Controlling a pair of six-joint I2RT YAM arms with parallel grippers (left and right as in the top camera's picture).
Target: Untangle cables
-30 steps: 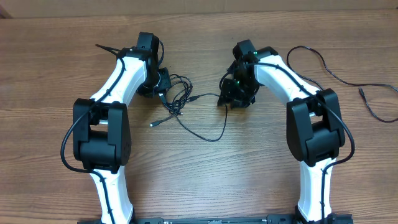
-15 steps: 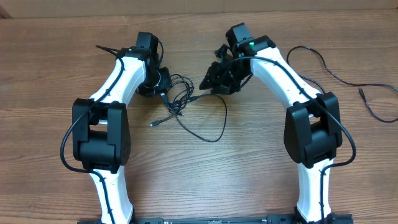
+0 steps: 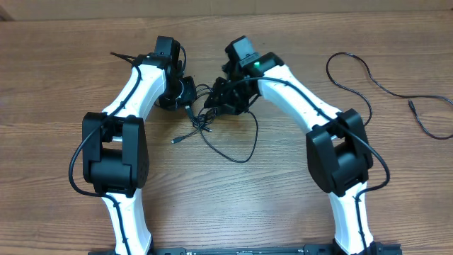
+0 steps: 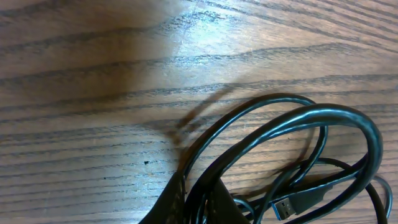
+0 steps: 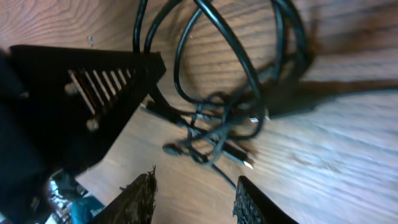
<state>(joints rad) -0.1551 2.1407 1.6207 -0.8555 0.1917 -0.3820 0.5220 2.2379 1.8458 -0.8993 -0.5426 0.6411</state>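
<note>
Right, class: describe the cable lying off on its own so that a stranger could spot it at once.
From above, look at the wooden table and go to its right side, past the right arm. There a thin black cable curls in one open loop. Unlike the tangled cables mid-table, it lies alone, untouched.

cables [image 4: 311,112] cut off at lower edge, plug [image 5: 247,163] blurred

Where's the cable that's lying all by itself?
In the overhead view, the lone cable lies on the right side of the table, past the right arm, far from the tangled cables.
</note>
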